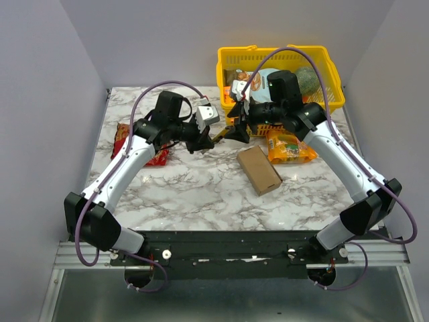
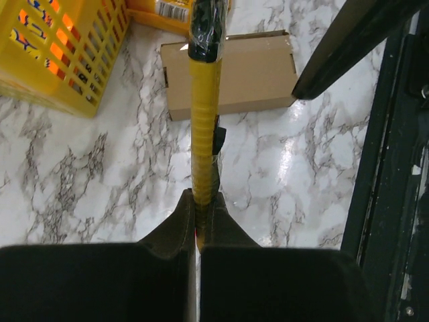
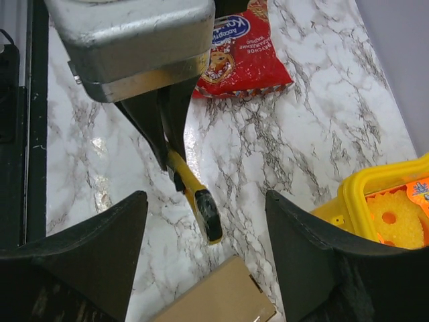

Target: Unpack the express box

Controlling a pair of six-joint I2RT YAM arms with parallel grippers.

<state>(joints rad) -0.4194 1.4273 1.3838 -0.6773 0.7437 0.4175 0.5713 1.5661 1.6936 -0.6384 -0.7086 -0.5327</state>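
A cutter (image 2: 204,121) is clamped in the left end effector (image 2: 199,201); the right end effector (image 3: 204,215) is spread. Handing the cutter over to the right end effector is judged next.

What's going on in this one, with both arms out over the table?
The left gripper is shut on a yellow box cutter, holding it out over the table. The right gripper is open around the cutter's black far end, not gripping it. The brown cardboard box lies flat nearby and looks closed, so unpacking has not started.
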